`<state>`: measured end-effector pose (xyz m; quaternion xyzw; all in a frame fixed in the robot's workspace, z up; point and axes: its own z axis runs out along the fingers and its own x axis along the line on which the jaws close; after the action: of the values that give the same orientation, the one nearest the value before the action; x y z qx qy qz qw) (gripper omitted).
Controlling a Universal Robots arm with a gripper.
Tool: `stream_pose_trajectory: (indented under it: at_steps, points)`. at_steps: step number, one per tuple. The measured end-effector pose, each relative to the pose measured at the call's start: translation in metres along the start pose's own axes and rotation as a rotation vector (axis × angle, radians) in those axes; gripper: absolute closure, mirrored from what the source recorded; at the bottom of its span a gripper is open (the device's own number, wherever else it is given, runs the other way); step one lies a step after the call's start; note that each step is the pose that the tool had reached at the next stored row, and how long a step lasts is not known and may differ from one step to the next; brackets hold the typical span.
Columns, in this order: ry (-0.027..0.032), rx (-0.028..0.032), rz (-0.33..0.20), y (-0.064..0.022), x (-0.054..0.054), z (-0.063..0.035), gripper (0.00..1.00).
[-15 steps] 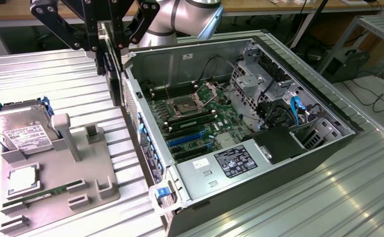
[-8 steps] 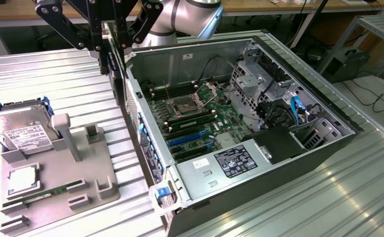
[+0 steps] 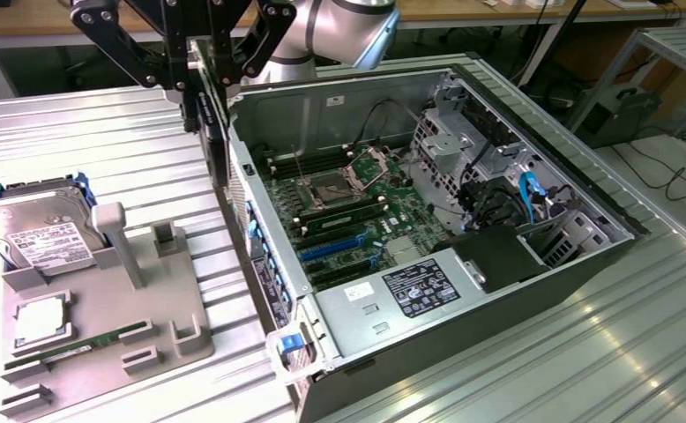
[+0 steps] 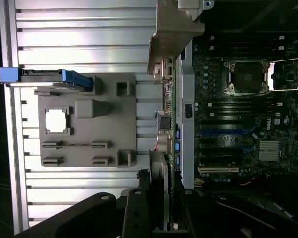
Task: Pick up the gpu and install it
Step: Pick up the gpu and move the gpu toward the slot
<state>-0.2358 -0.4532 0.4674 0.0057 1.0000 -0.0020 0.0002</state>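
Observation:
My gripper (image 3: 202, 84) is shut on the gpu (image 3: 216, 141), a thin dark card that hangs upright from the fingers. It is held in the air over the near side wall of the open computer case (image 3: 578, 264), on the exterior view's left of the case. In the wrist view the gpu (image 4: 172, 124) appears edge-on as a green board with its pale metal bracket (image 4: 171, 29) at the far end, between the black fingers (image 4: 139, 208). Beyond the wall lies the motherboard (image 3: 355, 211) with its blue expansion slots (image 3: 333, 248).
A grey fixture tray (image 3: 184, 326) lies on the ribbed metal table (image 3: 96, 132) to the exterior view's left of the case. It holds a silver hard drive (image 3: 40, 236), a CPU (image 3: 42, 322) and a narrow green RAM stick (image 3: 78, 349). Cables and a power supply (image 3: 408, 295) fill the case's right end in the exterior view.

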Motion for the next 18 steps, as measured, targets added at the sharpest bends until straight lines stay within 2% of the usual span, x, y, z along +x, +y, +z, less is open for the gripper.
stream_pose_trajectory:
  at_steps: [18]
  points:
    - [0.0, -0.0001, 0.0, 0.0001, -0.011, 0.0, 0.73]
